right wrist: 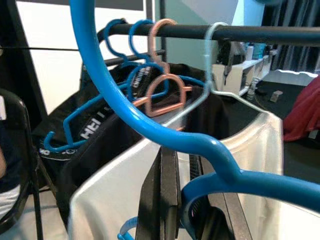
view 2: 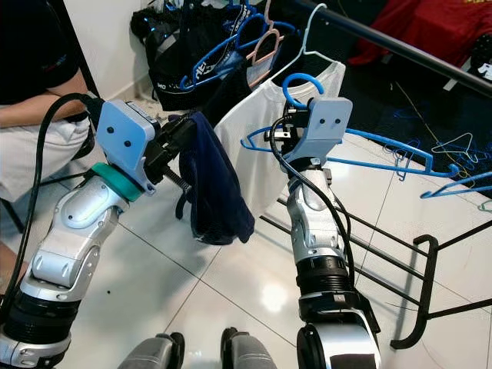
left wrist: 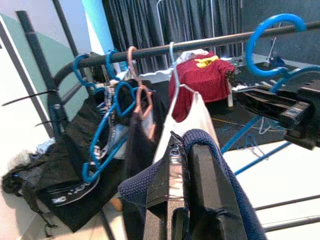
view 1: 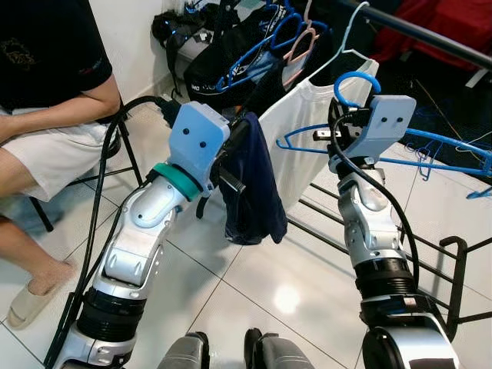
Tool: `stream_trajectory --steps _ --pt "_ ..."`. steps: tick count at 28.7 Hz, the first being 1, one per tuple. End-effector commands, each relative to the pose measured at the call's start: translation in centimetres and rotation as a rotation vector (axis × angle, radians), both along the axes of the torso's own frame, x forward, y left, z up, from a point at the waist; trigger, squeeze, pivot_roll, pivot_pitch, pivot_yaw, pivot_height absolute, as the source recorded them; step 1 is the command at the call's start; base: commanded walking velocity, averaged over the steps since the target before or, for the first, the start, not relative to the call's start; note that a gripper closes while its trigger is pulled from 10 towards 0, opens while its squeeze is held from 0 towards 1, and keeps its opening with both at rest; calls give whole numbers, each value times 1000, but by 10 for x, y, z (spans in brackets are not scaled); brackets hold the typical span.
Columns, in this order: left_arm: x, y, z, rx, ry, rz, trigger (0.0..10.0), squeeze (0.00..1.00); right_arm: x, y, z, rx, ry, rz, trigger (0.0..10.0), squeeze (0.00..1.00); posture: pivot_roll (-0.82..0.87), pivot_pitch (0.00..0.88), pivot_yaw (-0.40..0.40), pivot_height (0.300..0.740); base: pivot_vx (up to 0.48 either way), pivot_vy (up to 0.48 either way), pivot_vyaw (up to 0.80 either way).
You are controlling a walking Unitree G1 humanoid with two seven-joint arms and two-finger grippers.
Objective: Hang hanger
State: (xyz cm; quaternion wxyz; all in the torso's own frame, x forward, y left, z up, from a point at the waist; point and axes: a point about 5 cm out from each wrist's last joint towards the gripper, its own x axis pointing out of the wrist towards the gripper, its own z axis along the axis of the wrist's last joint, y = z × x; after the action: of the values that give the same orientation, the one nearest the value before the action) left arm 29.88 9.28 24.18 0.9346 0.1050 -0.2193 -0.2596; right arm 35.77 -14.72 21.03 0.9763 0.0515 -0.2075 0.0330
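Note:
My right gripper [view 1: 332,136] is shut on a blue plastic hanger [view 2: 384,143], holding it near the neck with the hook [view 1: 354,78] pointing up. The hanger's hook [right wrist: 150,120] hangs just in front of and below the dark clothes rail [right wrist: 250,33]. My left gripper [view 1: 234,144] is raised at the middle and shut on a dark navy garment [view 1: 257,192] that droops from its fingers. A white shirt [view 1: 304,131] on a white hanger hangs from the rail [view 2: 384,42] between the two grippers.
Several blue and pink hangers with dark clothes [view 1: 231,58] crowd the rail's left end. A seated person [view 1: 46,100] is at the left. The rack's black base bars [view 1: 453,269] run across the tiles at right, and loose blue hangers [view 2: 461,184] lie beyond.

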Motion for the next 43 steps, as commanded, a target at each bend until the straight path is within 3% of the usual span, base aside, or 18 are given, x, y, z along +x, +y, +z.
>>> stream_trajectory --steps 1,16,32,43 --pt "-2 -3 4 -38 6 -12 10000 0 -1 -6 -3 5 7 -18 10000 0 83 80 -16 740 0 0 -800" --pt "2 -1 4 -117 77 11 10000 0 0 -6 -2 6 5 -12 10000 0 79 70 -19 740 0 0 -793" --pt "13 6 11 -142 36 140 10000 0 0 -4 -3 4 5 -4 10000 0 78 72 -16 740 0 0 -799" --pt "16 9 12 -145 23 182 10000 0 -1 -1 -2 -2 -1 6 10000 0 79 75 -14 740 480 0 0"
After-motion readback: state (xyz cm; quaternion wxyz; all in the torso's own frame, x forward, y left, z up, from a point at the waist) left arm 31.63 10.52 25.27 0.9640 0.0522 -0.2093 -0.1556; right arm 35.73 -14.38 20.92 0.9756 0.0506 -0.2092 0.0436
